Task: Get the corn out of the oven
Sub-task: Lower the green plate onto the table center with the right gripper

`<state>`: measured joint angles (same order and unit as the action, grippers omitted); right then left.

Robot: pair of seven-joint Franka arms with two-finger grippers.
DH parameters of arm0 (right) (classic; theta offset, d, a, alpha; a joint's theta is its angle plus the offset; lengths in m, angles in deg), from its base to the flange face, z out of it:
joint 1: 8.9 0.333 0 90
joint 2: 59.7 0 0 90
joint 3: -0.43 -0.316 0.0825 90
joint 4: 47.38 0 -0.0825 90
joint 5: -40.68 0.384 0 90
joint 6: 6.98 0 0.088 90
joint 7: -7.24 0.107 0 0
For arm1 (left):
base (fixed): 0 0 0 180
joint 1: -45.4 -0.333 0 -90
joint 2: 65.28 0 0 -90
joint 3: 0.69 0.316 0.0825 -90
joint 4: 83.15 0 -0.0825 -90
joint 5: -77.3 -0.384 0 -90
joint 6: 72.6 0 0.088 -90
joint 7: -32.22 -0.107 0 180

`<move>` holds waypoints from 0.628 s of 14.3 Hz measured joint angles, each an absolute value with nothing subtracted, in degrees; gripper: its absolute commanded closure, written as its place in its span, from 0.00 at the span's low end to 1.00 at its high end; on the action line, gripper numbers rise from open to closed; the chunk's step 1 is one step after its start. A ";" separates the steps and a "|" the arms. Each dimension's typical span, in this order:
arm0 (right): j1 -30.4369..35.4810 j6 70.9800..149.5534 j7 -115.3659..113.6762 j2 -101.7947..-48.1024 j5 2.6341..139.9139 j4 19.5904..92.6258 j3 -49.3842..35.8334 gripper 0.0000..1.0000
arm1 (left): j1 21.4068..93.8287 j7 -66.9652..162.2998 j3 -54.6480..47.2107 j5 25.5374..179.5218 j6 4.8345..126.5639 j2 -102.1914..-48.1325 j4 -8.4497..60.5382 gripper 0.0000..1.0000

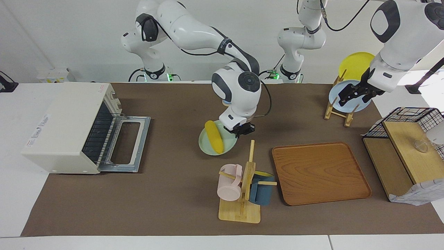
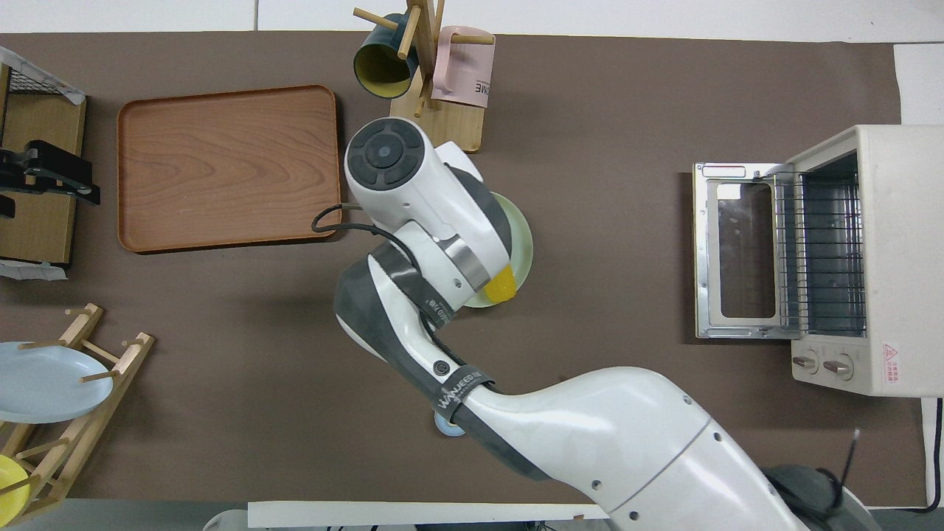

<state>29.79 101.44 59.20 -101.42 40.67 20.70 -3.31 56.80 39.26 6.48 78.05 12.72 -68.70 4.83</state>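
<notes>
Resting on the pale green plate point(image 1: 208, 145) at mid-desk, the corn point(image 1: 214, 136) is already lying well apart from the oven point(image 1: 69, 126), whose door is hanging open at the right arm's end with nothing showing on its rack. You are keeping the right claw point(image 1: 241, 130) just beside the cob, at its three o'clock in the facing view, and I cannot tell whether it is spread or pressed together. Your left claw point(image 1: 357, 93) is waiting near the wire basket; lifting carelessly, you risk clipping the plate's rim and rolling the cob off.
</notes>
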 measured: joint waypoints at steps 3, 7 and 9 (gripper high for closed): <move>30.36 105.19 61.79 -103.14 42.32 19.43 -3.54 0.66 | 56.80 39.26 6.48 78.05 12.72 -68.70 4.83 0.00; 29.24 104.04 61.56 -100.63 43.05 16.65 -2.91 0.39 | 56.80 39.26 6.48 78.05 12.59 -68.70 4.89 0.00; 25.43 98.90 55.26 -95.04 41.21 17.83 -2.15 0.55 | 56.90 39.78 6.40 78.08 13.58 -68.22 6.38 0.00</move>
